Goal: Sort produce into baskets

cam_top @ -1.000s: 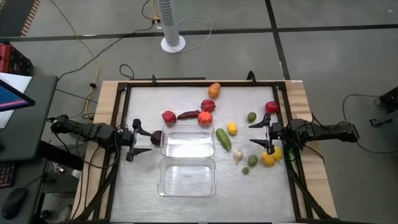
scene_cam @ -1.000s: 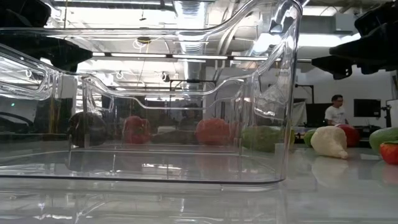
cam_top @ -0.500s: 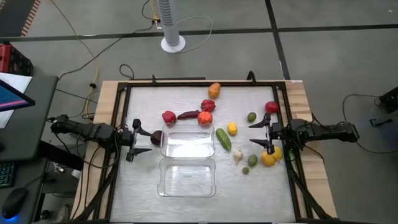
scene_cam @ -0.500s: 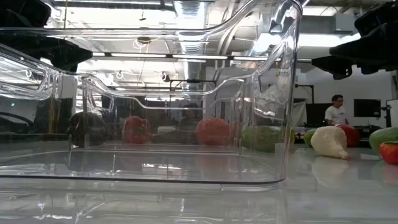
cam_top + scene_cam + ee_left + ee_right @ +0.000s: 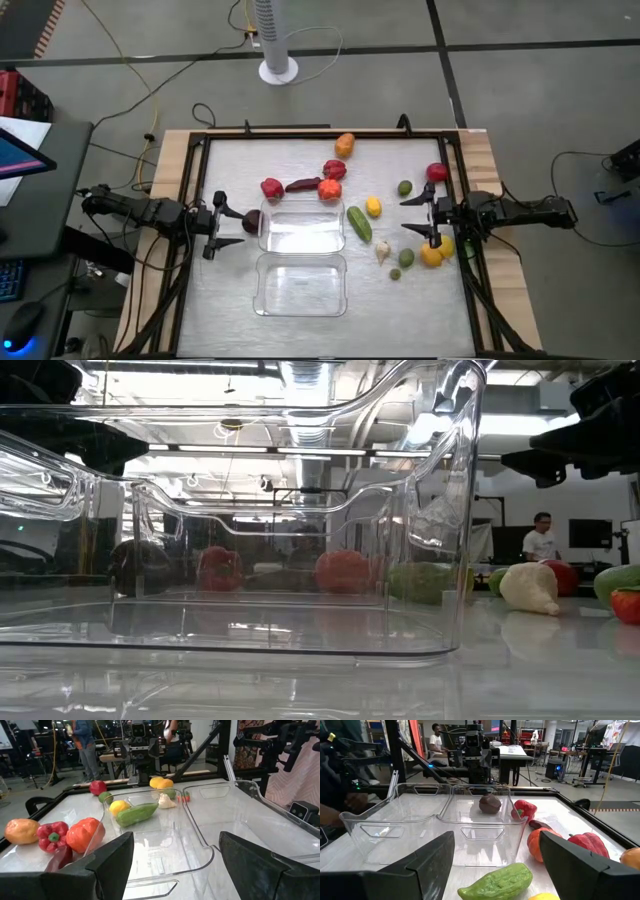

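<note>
Two clear tubs stand mid-table, a far one [image 5: 302, 227] and a near one [image 5: 301, 284], both empty. Produce lies on the table around them: a dark purple piece [image 5: 251, 222] left of the far tub, red pieces [image 5: 272, 187], a dark red pepper [image 5: 303, 184], an orange one [image 5: 345, 145], a green cucumber [image 5: 359, 222], a pale garlic bulb [image 5: 382, 251], and yellow and green pieces at right [image 5: 431, 256]. My left gripper [image 5: 216, 225] is open at the table's left, empty. My right gripper [image 5: 424, 213] is open at the right, empty.
A black frame [image 5: 320, 135] runs round the table. A fan stand [image 5: 277, 68] stands on the floor beyond the far edge. People stand in the room behind [image 5: 540, 540]. Bare tabletop lies left of the near tub [image 5: 220, 295].
</note>
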Robot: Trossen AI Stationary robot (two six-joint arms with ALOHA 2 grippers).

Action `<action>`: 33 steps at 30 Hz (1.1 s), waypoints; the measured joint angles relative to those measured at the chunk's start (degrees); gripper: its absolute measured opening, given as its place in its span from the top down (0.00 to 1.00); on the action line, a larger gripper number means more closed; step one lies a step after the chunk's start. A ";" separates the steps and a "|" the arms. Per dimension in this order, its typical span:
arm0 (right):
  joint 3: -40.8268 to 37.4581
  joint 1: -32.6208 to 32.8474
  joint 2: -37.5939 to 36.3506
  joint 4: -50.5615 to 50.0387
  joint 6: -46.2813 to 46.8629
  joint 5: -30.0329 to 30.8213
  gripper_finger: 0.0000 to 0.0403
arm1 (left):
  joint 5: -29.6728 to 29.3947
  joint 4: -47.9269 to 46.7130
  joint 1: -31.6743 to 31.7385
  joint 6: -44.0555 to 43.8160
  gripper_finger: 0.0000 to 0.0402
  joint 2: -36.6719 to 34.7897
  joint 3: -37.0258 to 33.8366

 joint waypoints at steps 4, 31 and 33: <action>0.00 -0.02 0.00 -0.01 0.00 0.00 0.21 | 0.00 0.02 -0.01 0.01 0.30 0.01 0.01; 0.00 -0.07 -0.02 0.32 0.00 0.02 0.21 | 0.18 2.75 0.01 -4.38 0.30 0.00 -0.17; -0.11 -0.23 -0.04 1.15 -0.02 0.11 0.21 | 0.15 2.73 0.00 -8.30 0.30 -0.01 -0.17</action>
